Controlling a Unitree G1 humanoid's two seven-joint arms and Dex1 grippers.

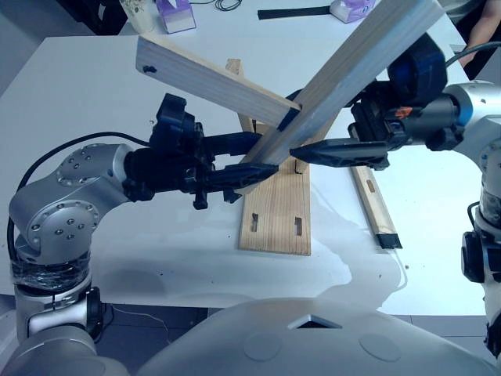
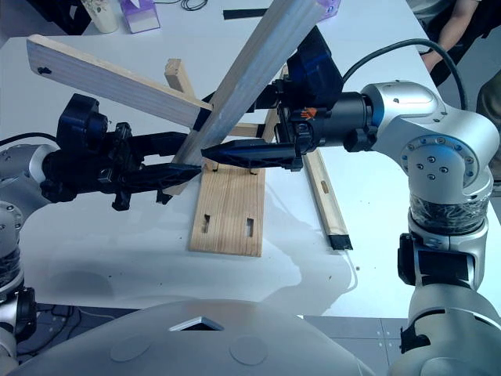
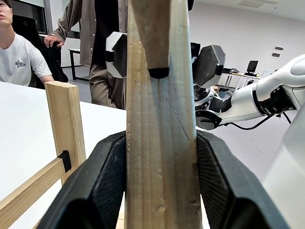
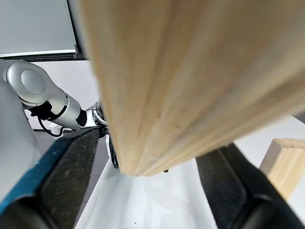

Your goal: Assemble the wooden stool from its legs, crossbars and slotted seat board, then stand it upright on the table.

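A long wooden leg (image 1: 368, 55) slants up over the table, and a second wooden plank (image 1: 207, 81) meets it at a black bracket (image 1: 286, 117). My left gripper (image 1: 261, 157) is shut on the leg's lower end; in the left wrist view its fingers (image 3: 102, 186) press both sides of the wood. My right gripper (image 1: 299, 151) comes in from the right just above it, with the leg between its fingers (image 4: 71, 176). The slotted seat board (image 1: 275, 219) lies flat on the white table (image 1: 94, 102) beneath both grippers.
A loose wooden bar with a black tip (image 1: 377, 210) lies to the right of the board. More wooden frame parts (image 1: 233, 66) stand behind the plank. A purple box (image 1: 175, 14), a second box (image 1: 352, 9) and a black strip (image 1: 293, 13) sit at the far edge.
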